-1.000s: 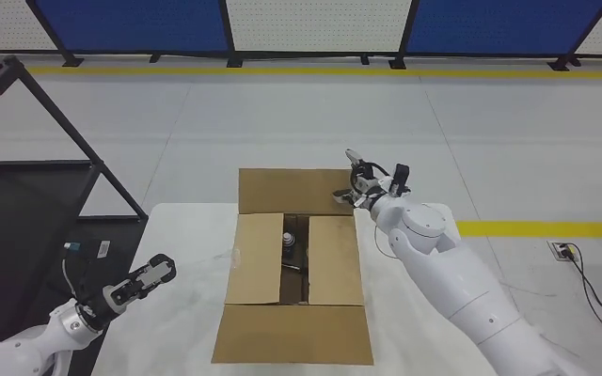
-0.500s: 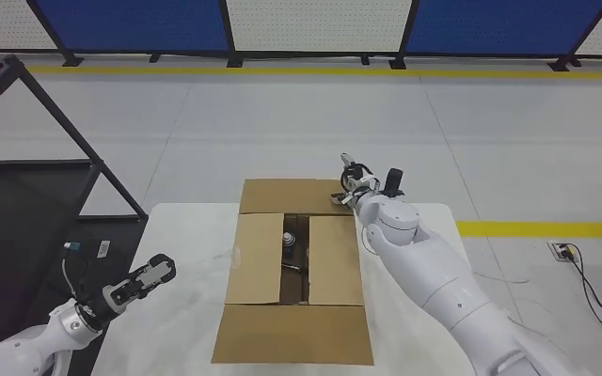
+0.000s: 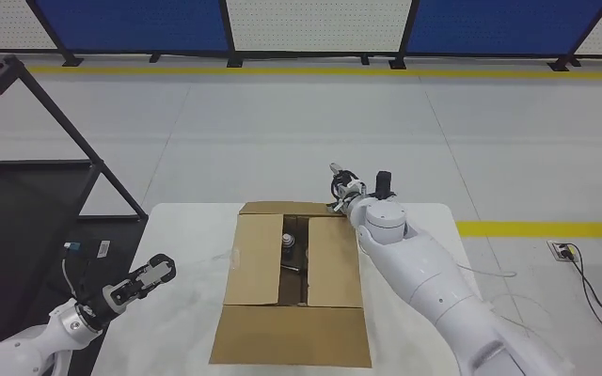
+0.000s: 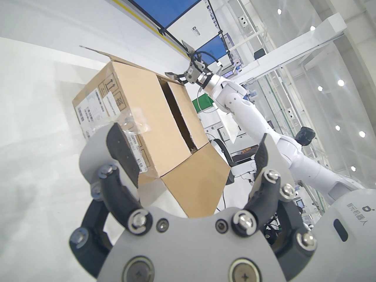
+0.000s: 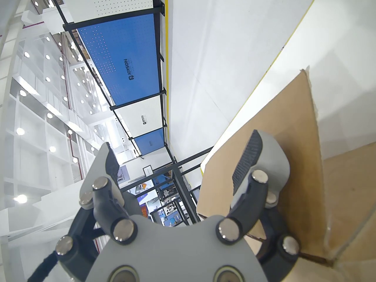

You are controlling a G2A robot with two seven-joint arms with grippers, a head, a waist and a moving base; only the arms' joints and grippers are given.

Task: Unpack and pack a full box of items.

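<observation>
The cardboard box [image 3: 252, 273] sits mid-frame in the top view on the white worktop [image 3: 179, 235], its long axis running from the left to the right part of the frame. Its two side flaps are folded inward, leaving a narrow slit [image 3: 293, 258] between them where a dark, bottle-like item [image 3: 289, 244] shows. The near flap [image 3: 290, 334] lies spread flat toward the lower edge. The far flap [image 3: 287, 208] stands nearly on edge at the box's upper end, its hinge line crossing the frame left to right. The right gripper [image 3: 337, 184] is at that flap's upper right corner with fingers spread wide, pinching nothing. In the right wrist view one finger pad [image 5: 248, 159] lies against the cardboard face. The left gripper [image 3: 158, 271] hangs at the lower left, also spread and empty, well apart from the box. The right arm is therefore much the nearer. Whichever way the flap goes next, it will probably pivot about that crosswise hinge, so the push should run along the box's short axis.
</observation>
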